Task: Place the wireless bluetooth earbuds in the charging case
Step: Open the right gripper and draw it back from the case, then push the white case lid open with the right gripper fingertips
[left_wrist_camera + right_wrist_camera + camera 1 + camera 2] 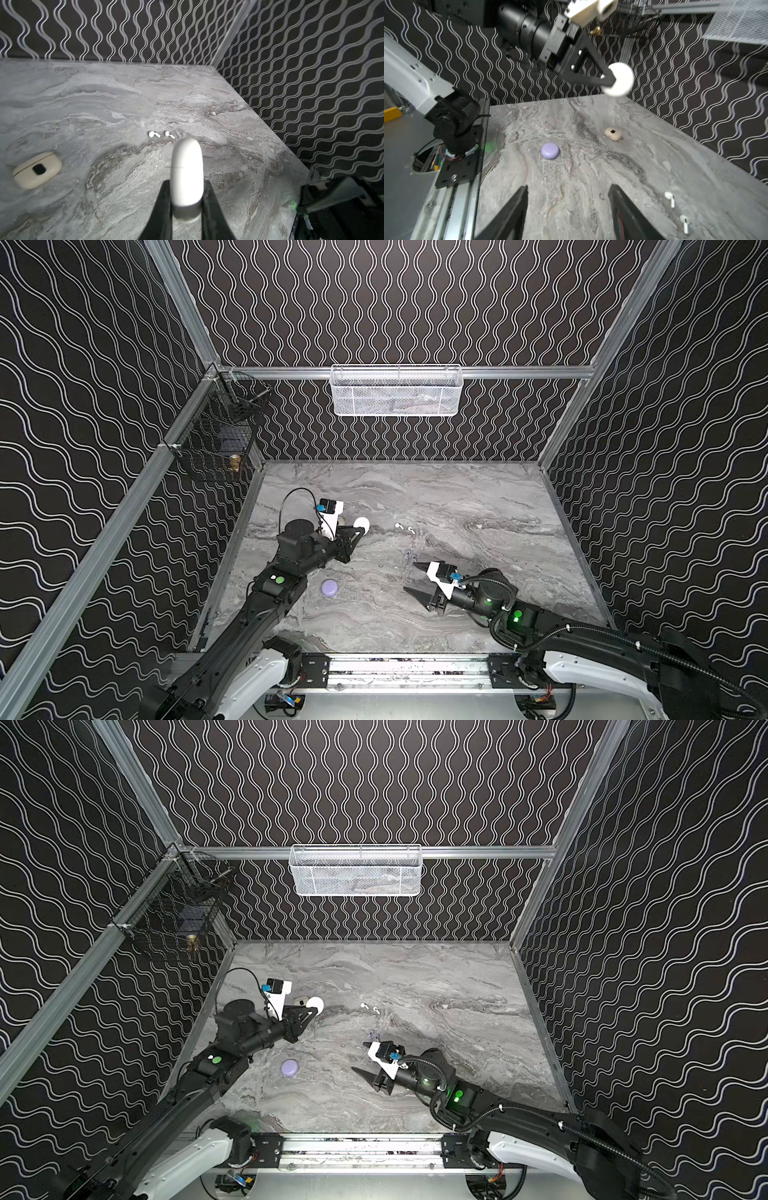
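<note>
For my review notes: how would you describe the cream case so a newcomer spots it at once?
On the grey marble table, look to the left side, near the left gripper. The cream case lies flat there; unlike the round lilac case and the white case held in that gripper, it has a small black square on top.
</note>
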Motion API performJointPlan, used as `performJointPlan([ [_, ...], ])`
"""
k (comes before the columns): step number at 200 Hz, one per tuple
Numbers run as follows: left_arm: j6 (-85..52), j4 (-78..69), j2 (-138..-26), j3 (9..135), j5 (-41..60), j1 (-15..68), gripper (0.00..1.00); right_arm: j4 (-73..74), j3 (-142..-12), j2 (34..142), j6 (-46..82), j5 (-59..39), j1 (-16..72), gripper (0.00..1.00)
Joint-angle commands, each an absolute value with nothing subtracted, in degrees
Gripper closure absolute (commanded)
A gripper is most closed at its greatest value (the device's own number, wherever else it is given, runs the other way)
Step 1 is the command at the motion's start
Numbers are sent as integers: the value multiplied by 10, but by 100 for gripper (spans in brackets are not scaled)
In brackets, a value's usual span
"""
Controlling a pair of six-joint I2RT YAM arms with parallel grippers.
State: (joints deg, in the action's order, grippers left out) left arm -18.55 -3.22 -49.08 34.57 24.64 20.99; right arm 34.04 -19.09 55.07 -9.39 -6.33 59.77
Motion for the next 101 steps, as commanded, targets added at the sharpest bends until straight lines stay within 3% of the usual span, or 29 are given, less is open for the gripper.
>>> performJointPlan([
  [1, -129, -144, -486, 315, 382, 209, 100, 324, -205, 545, -29, -11, 606, 32],
  [33, -110, -326, -496, 251, 487, 224, 100, 338, -231, 515, 83, -15, 608, 35],
  [101, -53, -280, -464, 265, 497, 295, 100, 318, -309, 569, 92, 72, 628, 44],
])
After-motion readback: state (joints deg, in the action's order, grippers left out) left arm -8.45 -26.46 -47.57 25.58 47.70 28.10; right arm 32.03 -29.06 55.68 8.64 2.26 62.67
